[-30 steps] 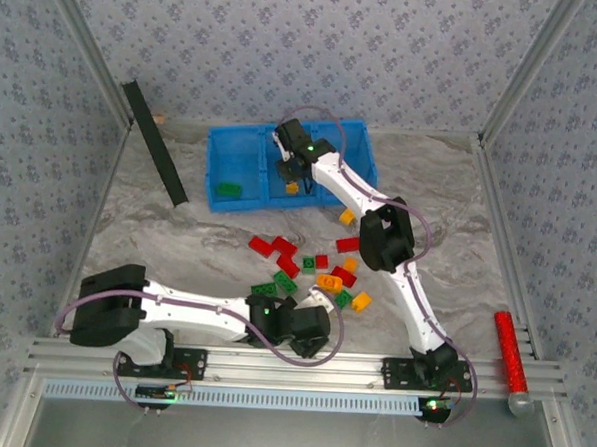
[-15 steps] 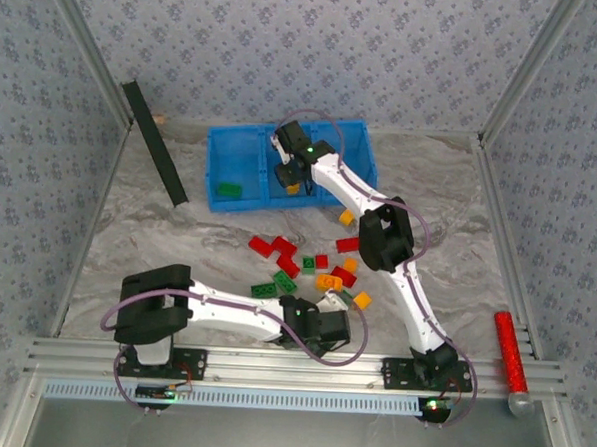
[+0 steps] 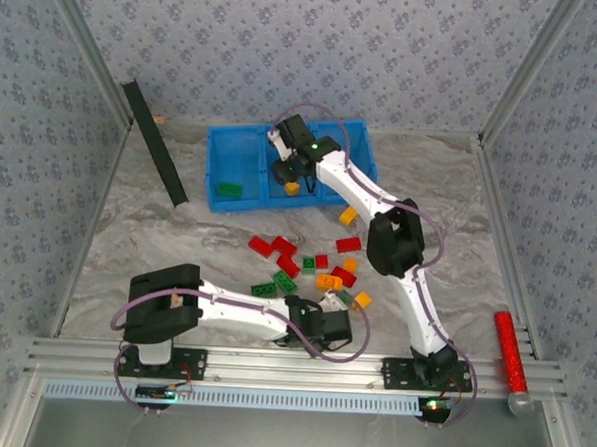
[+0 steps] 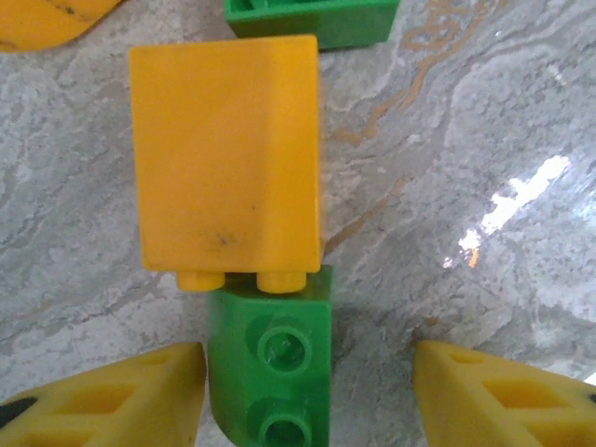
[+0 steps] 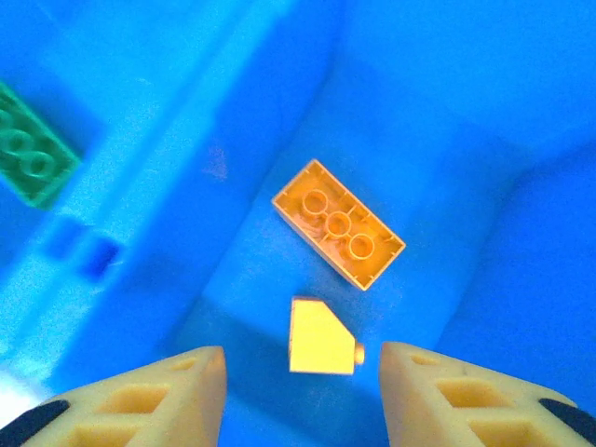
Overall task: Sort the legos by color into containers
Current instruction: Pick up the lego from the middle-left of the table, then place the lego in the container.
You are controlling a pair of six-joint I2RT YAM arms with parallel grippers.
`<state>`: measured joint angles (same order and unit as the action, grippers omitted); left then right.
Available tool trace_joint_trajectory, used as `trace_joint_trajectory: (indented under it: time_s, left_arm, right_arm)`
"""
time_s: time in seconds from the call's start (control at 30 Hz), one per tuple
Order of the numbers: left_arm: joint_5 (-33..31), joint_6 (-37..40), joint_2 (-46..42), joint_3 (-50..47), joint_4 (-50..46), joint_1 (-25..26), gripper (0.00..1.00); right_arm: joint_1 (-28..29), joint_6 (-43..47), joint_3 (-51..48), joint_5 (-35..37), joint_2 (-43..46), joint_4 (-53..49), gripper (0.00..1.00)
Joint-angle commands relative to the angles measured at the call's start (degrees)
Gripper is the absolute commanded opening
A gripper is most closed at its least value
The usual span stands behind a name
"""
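Blue plastic bin (image 3: pixel 251 141), three compartments side by side, at the far side of the grey marbled table (image 3: pixel 458 242). We list one green brick (image 3: pixel 229 190) in the left compartment.

Right gripper (image 5: pixel 303 361): over the middle compartment. Its fingers (image 5: pixel 140 396) stand partly apart and we see nothing clamped. A small yellow sloped brick (image 5: pixel 321 337) shows between the tips, clear of both; we cannot tell whether it rests on the bin floor. Just beyond it lies an orange brick (image 5: pixel 340 223), hollow underside up, on the floor of the same compartment.

Loose legos (image 3: pixel 272 247): red, green and orange pieces scattered on the table between the bin and the arm bases. One yellow piece (image 3: pixel 348 216) lies apart from them, near the bin's front wall.

Left gripper (image 4: pixel 307 363): low over the near edge of that scatter, fingers (image 4: pixel 121 396) apart. A two-stud green brick (image 4: pixel 275 372) lies on the table between them, just beside the left finger and well clear of the right one; we see no grip on it. A yellow block (image 4: pixel 228 158) lies on its side, its studs touching that brick's far end.

Also on the table: black bar (image 3: pixel 155 141), far left; red cylinder (image 3: pixel 507 345), near right.
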<state>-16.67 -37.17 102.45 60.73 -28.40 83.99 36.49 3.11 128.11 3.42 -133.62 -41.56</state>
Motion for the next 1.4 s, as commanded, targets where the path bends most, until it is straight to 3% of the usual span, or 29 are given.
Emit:
trace_joint_trajectory:
  time_s: [0.0,0.23,0.47,0.73,0.97,1.13,1.37]
  left_arm:
    - [0.1,-0.63,2.13,0.29,-0.89,-1.48,0.52]
    - [1.86,-1.36,-0.86,-2.24,-0.34,-2.65,0.31]
    - [2.71,0.55,-13.03,-5.18,-5.03,-7.94,0.23]
    - [3.59,9.38,-28.87,-2.28,-11.67,-23.52,0.22]
    - [3.42,11.09,-34.43,2.1,-11.2,-40.83,0.22]
    - [5.65,10.81,-32.03,4.29,-7.63,-50.83,0.22]
    - [7.51,11.18,-21.61,10.54,-4.87,-58.76,0.22]
  right_arm:
    - [0.38,1.1,-1.9,-1.91,7.06,-0.14,0.52]
    - [0.21,-0.17,-7.49,-1.49,14.93,-1.17,0.57]
    - [-2.91,-4.98,-21.32,0.69,26.66,-1.64,0.64]
    - [-7.29,-19.63,-47.29,0.91,45.16,-0.95,0.67]
    - [-6.49,-34.36,-70.59,-1.22,59.84,4.02,0.7]
    - [-5.55,-41.86,-80.49,0.02,67.95,2.45,0.74]
    - [-5.45,-46.39,-86.82,-3.36,70.43,1.49,0.77]
